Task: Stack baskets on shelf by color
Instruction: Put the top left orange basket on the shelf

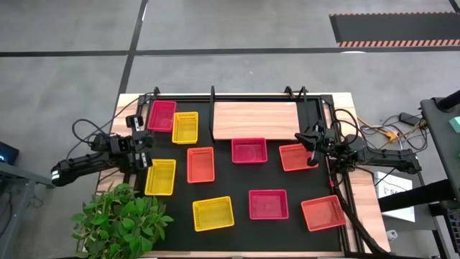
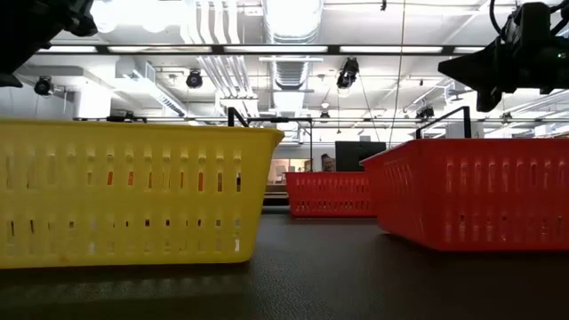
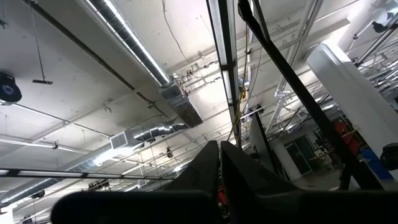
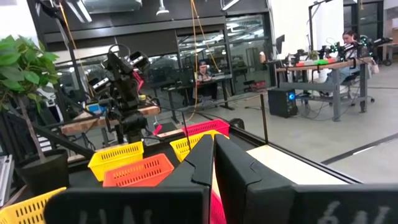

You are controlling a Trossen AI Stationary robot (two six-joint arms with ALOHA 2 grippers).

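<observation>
Nine baskets lie flat on their bottoms on the black mat (image 1: 237,183). Three are yellow (image 1: 185,127) (image 1: 159,177) (image 1: 213,214), three orange (image 1: 200,164) (image 1: 297,157) (image 1: 322,213), three red-pink (image 1: 162,115) (image 1: 249,151) (image 1: 268,203). The wooden shelf (image 1: 255,119) stands at the far middle with nothing on its board. My left gripper (image 1: 144,140) is shut and empty, raised near the far-left baskets, tipped up toward the ceiling (image 3: 221,165). My right gripper (image 1: 309,139) is shut and empty, raised beside the shelf's right end, above the orange basket's far edge (image 4: 212,149).
A potted plant (image 1: 122,216) stands at the near left corner. The shelf's black uprights (image 1: 213,93) rise at its ends. Cables (image 1: 374,133) lie off the table's right side. People sit at desks in the room beyond (image 4: 348,43).
</observation>
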